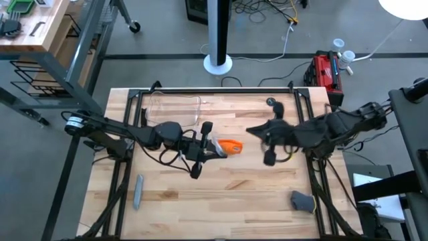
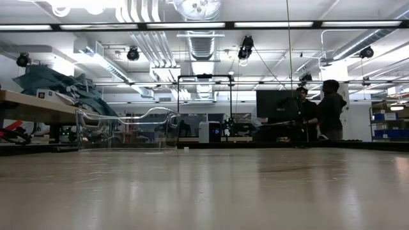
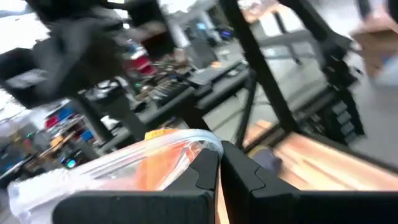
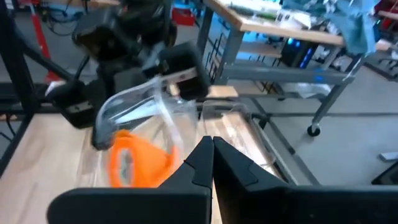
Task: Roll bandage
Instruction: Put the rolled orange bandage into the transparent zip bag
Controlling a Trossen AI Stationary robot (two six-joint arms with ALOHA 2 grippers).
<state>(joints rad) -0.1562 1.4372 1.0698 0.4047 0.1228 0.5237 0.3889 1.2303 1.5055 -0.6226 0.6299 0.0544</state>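
High view: above mid-tabletop (image 1: 221, 194), the left end effector (image 1: 215, 148) pinches crinkled clear plastic wrap (image 3: 118, 163) around the bright orange soft fabric bandage (image 1: 229, 146), likely light and floppy, while the right end effector (image 1: 254, 131), fingers closed, hovers near.

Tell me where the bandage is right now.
High view: the orange bandage sits mid-table, still in clear plastic wrap, held by the left hand; the right hand is just beyond.

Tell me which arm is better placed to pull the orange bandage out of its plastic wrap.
Probably the right. The left gripper holds the clear plastic wrap with the bandage inside, raised off the table; the right gripper is beside it, jaws shut and empty.
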